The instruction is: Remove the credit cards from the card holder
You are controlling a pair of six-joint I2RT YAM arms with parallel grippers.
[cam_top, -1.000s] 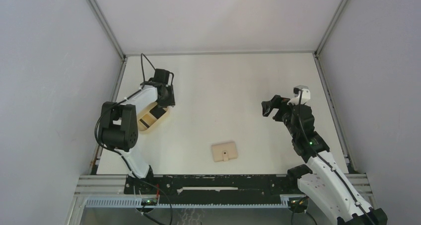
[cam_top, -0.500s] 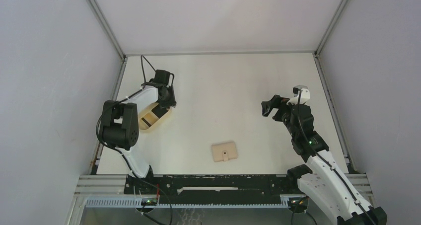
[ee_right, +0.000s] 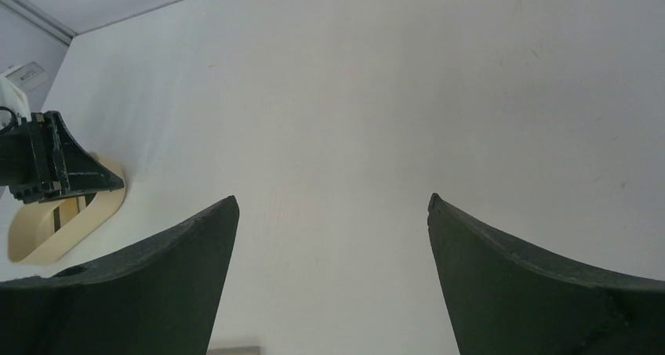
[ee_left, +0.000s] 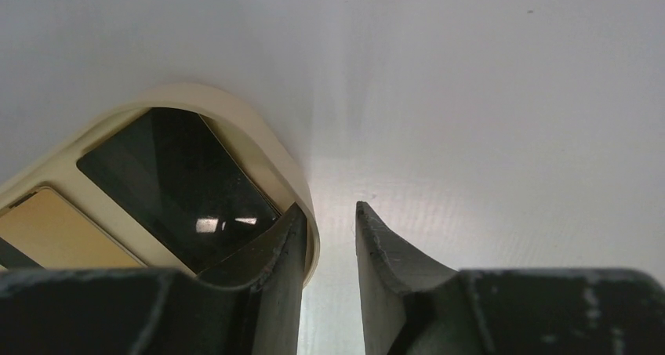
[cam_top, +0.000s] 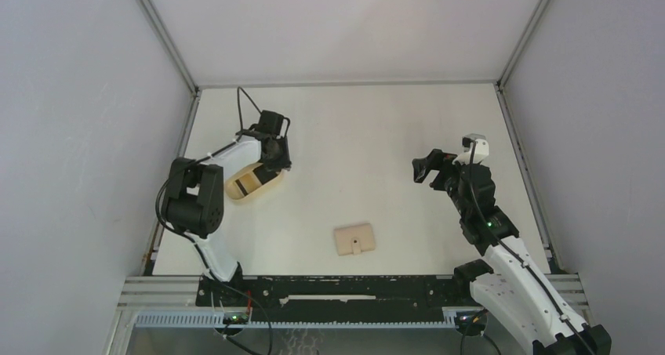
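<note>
tray (ee_left: pixel 235 110) dragged rightward, left claw (ee_left: pixel 329 211) straddling its rim.

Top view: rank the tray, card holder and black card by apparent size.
Tray and card holder: the tray is larger, though the left gripper covers the tray's end.
Black card: smallest, a dark sliver inside it.

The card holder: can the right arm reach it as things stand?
Probably yes. The right claw is open and holds nothing, and the card holder lies alone nearby, closed, with nothing between them.

Open table (cam_top: pixel 368 135) around card holder (cam_top: pixel 354 240), apparently.
</note>
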